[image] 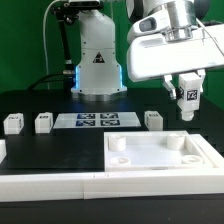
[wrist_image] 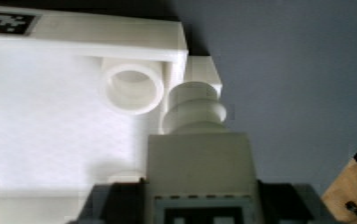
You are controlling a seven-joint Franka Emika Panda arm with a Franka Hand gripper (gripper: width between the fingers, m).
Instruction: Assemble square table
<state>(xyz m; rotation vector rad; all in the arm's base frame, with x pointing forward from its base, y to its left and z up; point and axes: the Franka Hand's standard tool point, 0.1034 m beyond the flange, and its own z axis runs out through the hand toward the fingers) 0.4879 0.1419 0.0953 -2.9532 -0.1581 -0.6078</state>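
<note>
The square tabletop (image: 160,157) is a white slab with a raised rim, lying at the front of the table. In the wrist view it (wrist_image: 50,110) shows a round corner socket (wrist_image: 136,84) and a tag (wrist_image: 4,22). My gripper (image: 190,92) is shut on a white tagged leg (image: 190,99), held upright in the air above the slab's far corner on the exterior view's right. In the wrist view the gripper (wrist_image: 201,208) holds the leg (wrist_image: 200,150), whose stepped tip (wrist_image: 193,100) lies just beside the socket, over the slab's edge.
Three loose legs lie on the black table: two at the exterior view's left (image: 12,123) (image: 43,123) and one right of centre (image: 152,119). The marker board (image: 98,121) lies between them. A long white border bar (image: 45,182) runs along the front. The robot base (image: 97,65) stands behind.
</note>
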